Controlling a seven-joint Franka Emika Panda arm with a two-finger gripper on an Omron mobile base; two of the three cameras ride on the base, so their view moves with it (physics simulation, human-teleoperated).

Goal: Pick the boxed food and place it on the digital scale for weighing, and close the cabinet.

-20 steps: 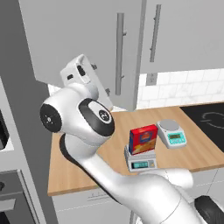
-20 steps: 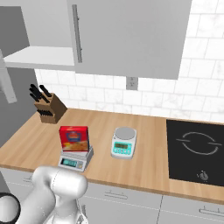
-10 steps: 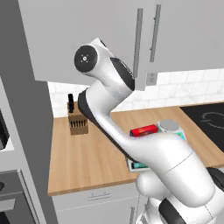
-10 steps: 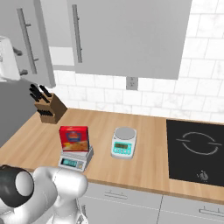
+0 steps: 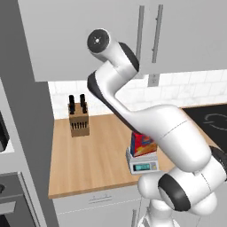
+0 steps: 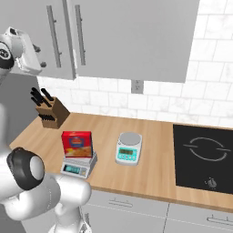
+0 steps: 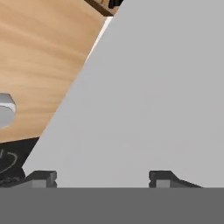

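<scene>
The boxed food (image 6: 77,144), a red carton with a yellow picture, stands upright on the light grey digital scale (image 6: 78,166); the left base view shows the boxed food (image 5: 142,144) and the digital scale (image 5: 144,164) partly behind my arm. My gripper (image 6: 40,56) is raised at the far left, against the face of the left door of the grey upper cabinet (image 6: 54,41). In the hand view the cabinet (image 7: 153,100) door face lies right in front of my gripper (image 7: 101,178), whose fingertips (image 7: 42,177) stand apart with nothing between them. The door looks almost flush with its neighbour.
A pale teal scale with a round pan (image 6: 129,148) sits right of the digital scale. A knife block (image 6: 49,112) stands at the back left of the wooden counter (image 6: 150,173). A black cooktop (image 6: 205,154) fills the counter's right end.
The arm has swung up and to the right, and the open cabinet door has swung with it toward the cabinet front. The carton has stayed on the scale.
</scene>
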